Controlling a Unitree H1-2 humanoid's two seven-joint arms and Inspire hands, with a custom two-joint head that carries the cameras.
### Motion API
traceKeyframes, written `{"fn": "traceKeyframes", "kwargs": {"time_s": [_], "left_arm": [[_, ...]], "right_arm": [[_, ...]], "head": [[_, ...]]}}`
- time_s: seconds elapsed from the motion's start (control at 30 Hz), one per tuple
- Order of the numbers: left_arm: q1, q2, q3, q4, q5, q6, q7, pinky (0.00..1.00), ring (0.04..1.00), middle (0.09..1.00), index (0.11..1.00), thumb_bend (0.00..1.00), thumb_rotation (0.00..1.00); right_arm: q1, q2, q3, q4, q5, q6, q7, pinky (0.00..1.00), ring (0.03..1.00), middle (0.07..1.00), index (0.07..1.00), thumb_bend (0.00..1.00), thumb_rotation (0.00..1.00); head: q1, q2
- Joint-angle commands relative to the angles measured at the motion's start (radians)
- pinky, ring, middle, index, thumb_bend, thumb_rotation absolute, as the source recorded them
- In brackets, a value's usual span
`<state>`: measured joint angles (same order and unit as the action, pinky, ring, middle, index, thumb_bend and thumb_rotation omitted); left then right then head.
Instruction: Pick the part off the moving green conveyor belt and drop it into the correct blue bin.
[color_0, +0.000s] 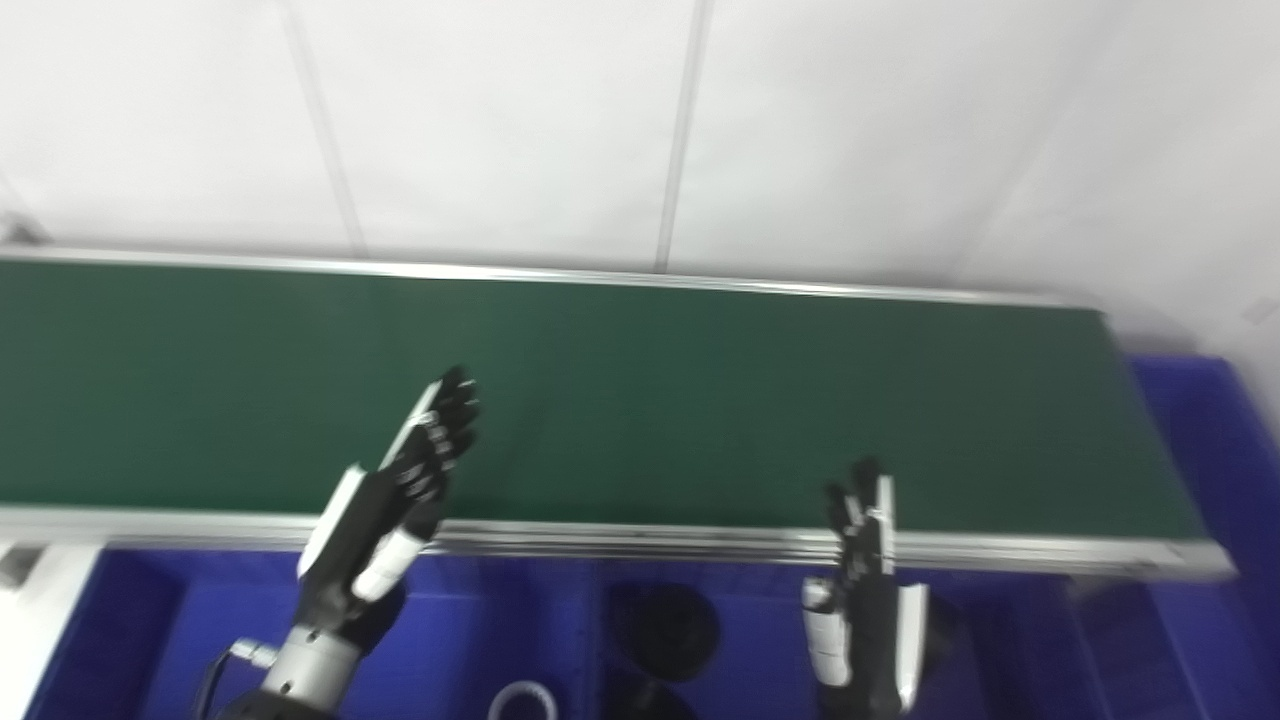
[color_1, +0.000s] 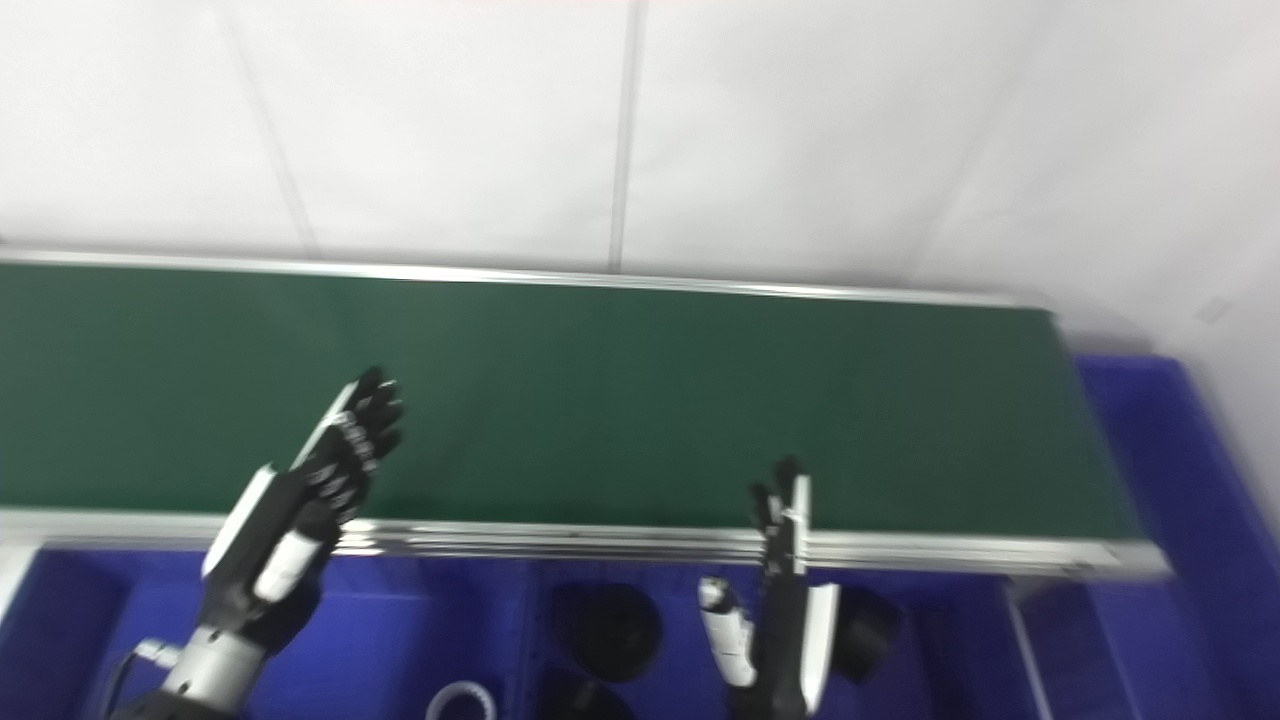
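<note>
Along the wall: green conveyor belt (color_0: 650, 400), no part visible on it. Near edge: left hand (color_0: 390, 505) and right hand (color_0: 865, 590), both raised, fingers spread, empty. Below: blue bins (color_0: 480, 620) holding dark round parts (color_0: 665, 630), white ring (color_0: 522, 700)

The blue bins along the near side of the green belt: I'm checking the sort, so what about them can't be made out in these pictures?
- Black round parts in the blue plastic bins: both eye views are blurred, so their type is unreadable.
- White ring: cut off by the bottom edge.
- Dark part: partly hidden behind the right hand.
- Green conveyor belt: its left end is cut off by the frame.
</note>
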<state>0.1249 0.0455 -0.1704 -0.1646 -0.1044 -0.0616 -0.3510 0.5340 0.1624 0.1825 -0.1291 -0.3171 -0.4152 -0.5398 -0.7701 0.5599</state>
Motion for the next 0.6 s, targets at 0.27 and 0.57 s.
{"fn": "traceKeyframes", "kwargs": {"time_s": [0.27,0.57], "left_arm": [[-0.048,0.060,0.037,0.046,-0.048,-0.074,-0.011,1.00,1.000,1.000,1.000,0.75,0.83],[0.002,0.078,0.037,-0.015,-0.081,-0.081,-0.010,1.00,1.000,1.000,1.000,0.70,0.90]], "right_arm": [[-0.095,0.040,0.100,0.124,-0.055,-0.054,-0.126,0.86,0.912,0.976,0.963,0.80,0.97],[-0.121,0.000,0.163,0.146,-0.015,-0.055,-0.142,0.88,0.916,0.977,0.962,0.76,0.95]], "head": [[-0.111,-0.006],[-0.022,-0.008]]}}
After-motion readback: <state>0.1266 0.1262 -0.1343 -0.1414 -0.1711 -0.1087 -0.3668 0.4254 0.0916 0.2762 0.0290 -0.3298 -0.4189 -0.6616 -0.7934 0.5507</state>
